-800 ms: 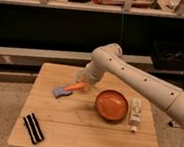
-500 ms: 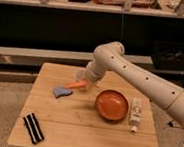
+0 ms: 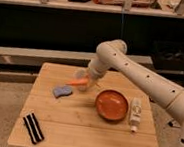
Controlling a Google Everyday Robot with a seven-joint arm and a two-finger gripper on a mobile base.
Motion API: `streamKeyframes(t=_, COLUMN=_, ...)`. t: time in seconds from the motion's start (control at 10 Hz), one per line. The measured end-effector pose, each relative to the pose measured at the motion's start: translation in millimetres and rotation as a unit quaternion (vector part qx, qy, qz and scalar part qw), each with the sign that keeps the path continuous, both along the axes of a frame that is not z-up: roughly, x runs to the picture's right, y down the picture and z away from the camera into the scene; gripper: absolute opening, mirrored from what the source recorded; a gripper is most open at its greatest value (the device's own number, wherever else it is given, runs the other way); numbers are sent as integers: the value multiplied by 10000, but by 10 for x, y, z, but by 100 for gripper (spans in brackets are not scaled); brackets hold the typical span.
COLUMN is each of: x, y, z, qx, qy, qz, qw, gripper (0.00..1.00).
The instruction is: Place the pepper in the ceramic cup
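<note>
The slender orange pepper (image 3: 76, 82) sticks out to the left from my gripper (image 3: 86, 81), which is shut on its right end and holds it just above the wooden table (image 3: 78, 132), left of centre. A pale grey shape right under the gripper may be the ceramic cup. The gripper covers most of it, so I cannot tell it apart from the fingers. My white arm (image 3: 136, 73) reaches in from the right.
A blue sponge-like object (image 3: 62, 91) lies just left and below the pepper. A wide orange-red bowl (image 3: 112, 104) sits right of the gripper, with a white labelled bottle (image 3: 135, 113) lying beside it. A black striped object (image 3: 33, 128) lies at the front left.
The gripper and the pepper have risen slightly and shifted a little away from the blue object. Nothing else has moved.
</note>
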State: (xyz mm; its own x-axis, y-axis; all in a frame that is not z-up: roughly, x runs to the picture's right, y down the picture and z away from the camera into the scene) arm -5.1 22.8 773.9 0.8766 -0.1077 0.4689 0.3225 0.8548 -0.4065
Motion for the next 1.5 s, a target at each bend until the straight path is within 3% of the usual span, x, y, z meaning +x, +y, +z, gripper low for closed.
streamKeyframes(t=0.5, x=105, y=-204, z=136, qx=-178, qy=97, qz=209, qw=9996, gripper=0)
streamKeyframes(t=0.9, x=150, y=-270, z=184, qx=-370, qy=171, qz=276, qw=9988, gripper=13)
streamKeyframes(t=1.2, x=185, y=-334, z=243, qx=-464, qy=212, qz=307, qw=9982, gripper=2)
streamKeyframes(t=1.5, x=211, y=-390, z=294, qx=-536, qy=251, qz=316, qw=9977, gripper=2)
